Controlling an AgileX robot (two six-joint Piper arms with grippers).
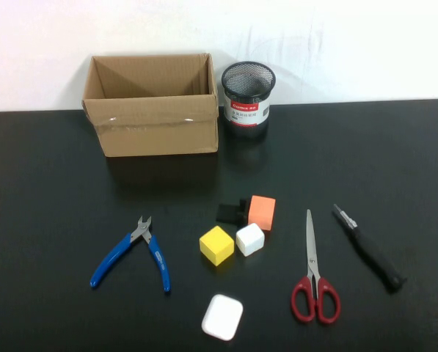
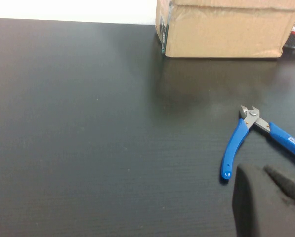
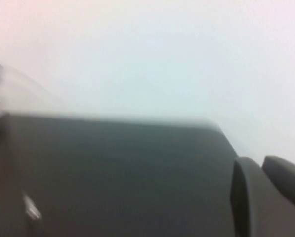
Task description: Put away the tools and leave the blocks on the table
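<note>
Three tools and five blocks lie on the black table [image 1: 50,183], none put away.

The blue-handled pliers [image 1: 134,253] lie left, the red-handled scissors [image 1: 314,275] and black utility knife [image 1: 369,249] right; between them sit the yellow cube [image 1: 216,245], white cube [image 1: 249,239], orange block [image 1: 262,211], black piece [image 1: 228,213] and flat white square [image 1: 222,317]. A cardboard box [image 1: 152,106] and mesh cup [image 1: 247,94] stand far. The left gripper [image 2: 268,202] hovers near the pliers and the right gripper [image 3: 266,197] over the right edge; both are shut and empty.
</note>
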